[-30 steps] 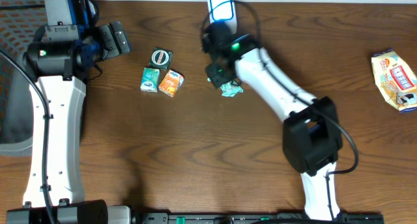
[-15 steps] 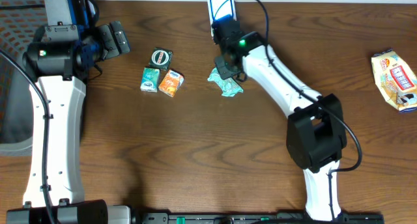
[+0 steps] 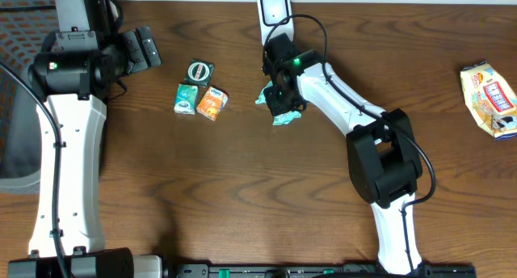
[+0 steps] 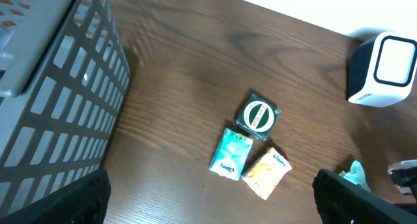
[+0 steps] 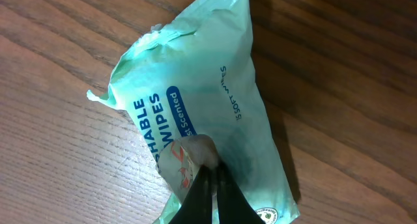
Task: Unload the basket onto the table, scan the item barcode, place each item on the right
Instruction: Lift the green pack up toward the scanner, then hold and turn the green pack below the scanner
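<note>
Gripping mint-green plastic wipes pack (image 5: 215,100) in closed right gripper (image 5: 210,170). Lift slowly, turning barcode toward white boxy scanner (image 3: 275,7).

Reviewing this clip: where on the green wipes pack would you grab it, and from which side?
Probably from above, pinching a raised fold of film near the flap sticker on the wipes pack. The pack appears to lie flat on the table and looks soft and wide, so its sides offer little to clamp. The right gripper is shut on just such a fold.
</note>
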You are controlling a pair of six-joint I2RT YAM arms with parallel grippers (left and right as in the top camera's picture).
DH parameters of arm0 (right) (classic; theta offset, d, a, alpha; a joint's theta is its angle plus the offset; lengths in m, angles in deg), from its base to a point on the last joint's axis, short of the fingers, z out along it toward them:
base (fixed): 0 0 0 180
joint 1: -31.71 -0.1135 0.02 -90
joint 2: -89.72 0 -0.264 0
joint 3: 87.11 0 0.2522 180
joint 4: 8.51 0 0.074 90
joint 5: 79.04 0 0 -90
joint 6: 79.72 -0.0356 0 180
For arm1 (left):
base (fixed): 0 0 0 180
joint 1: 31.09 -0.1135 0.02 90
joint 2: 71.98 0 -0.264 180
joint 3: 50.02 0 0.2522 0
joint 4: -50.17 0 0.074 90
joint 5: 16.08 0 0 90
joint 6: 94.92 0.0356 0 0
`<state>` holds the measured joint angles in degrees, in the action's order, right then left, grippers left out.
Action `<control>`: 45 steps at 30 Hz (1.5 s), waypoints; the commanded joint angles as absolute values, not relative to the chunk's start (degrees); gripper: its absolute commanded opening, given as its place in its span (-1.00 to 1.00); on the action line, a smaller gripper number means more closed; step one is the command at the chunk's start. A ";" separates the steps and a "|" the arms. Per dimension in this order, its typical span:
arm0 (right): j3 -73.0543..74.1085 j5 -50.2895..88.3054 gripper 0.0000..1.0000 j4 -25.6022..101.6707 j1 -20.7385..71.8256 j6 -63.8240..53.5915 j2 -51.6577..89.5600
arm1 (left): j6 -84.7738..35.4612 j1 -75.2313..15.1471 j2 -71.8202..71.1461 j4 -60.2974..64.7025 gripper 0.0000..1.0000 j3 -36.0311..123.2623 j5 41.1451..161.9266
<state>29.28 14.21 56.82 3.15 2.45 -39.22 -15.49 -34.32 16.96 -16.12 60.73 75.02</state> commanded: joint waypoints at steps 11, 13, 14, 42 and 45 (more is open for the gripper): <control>33.45 13.90 -0.97 54.88 3.52 1.33 -32.27 | -15.97 -34.29 17.29 -16.28 0.96 60.49 74.30; 33.41 13.90 -0.98 54.92 3.54 1.33 -33.17 | -15.97 -34.29 17.29 -16.28 0.96 60.49 74.30; 33.41 13.90 -0.98 54.92 3.54 1.33 -33.43 | -15.97 -34.29 17.29 -16.28 0.96 60.49 74.30; 37.59 14.10 -0.92 63.05 4.31 1.35 -33.82 | -15.97 -34.29 17.29 -16.28 0.96 60.49 74.30; 37.13 14.12 -0.94 67.18 4.22 1.35 -34.28 | -15.95 -34.29 17.29 -16.28 0.96 60.49 74.30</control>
<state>36.56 14.19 64.97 4.03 1.64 -35.44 -15.49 -34.32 16.96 -16.12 60.73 75.02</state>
